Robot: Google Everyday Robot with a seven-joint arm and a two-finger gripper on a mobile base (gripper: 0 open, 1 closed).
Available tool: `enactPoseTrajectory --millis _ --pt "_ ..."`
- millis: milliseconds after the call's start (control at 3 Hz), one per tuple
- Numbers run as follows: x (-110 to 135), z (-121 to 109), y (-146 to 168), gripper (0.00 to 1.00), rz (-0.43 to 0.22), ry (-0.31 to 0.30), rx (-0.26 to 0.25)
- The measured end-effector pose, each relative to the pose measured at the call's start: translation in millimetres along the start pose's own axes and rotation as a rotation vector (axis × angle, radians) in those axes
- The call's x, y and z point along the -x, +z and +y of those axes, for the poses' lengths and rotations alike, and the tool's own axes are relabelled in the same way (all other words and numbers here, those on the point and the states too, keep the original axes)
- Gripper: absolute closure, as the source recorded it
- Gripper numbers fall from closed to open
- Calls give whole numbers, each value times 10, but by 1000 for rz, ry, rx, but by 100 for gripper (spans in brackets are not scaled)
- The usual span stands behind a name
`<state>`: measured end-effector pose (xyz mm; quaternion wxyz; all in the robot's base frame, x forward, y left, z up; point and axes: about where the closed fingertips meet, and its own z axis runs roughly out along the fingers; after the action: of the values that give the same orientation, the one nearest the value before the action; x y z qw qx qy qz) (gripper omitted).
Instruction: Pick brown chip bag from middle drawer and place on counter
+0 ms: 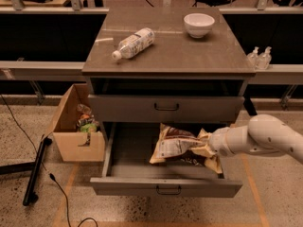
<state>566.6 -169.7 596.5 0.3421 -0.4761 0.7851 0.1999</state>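
In the only view, the drawer is standing pulled out at the lower centre of the frame, below the closed upper drawer. The bag is hanging over the open drawer, tilted, with its left end dipping toward the drawer's inside and its top edge just overlapping the bottom of the upper drawer front. It looks to be clear of the drawer floor, though I cannot tell for sure. The arm is reaching in from the right edge of the frame, and the gripper is sitting at the bag's crumpled right end, clamped onto it as far as I can judge, since the foil is bunching up around it.

The counter is filling the upper middle of the frame, carrying a bottle lying on its side at the left and a bowl at the back right. A box is standing on the floor at the left.

By my reading, the grasp is done and the lift is under way. Raising the bag past the upper drawer, carrying it over the counter and letting go are not yet done.
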Motion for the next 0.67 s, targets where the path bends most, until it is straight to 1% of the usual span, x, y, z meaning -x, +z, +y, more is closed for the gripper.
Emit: enactPoseTrajectory --millis 333,667 --pt "249 107 -593 100 -21 -33 -31" --pt "541 170 -1209 100 -56 -71 -52"
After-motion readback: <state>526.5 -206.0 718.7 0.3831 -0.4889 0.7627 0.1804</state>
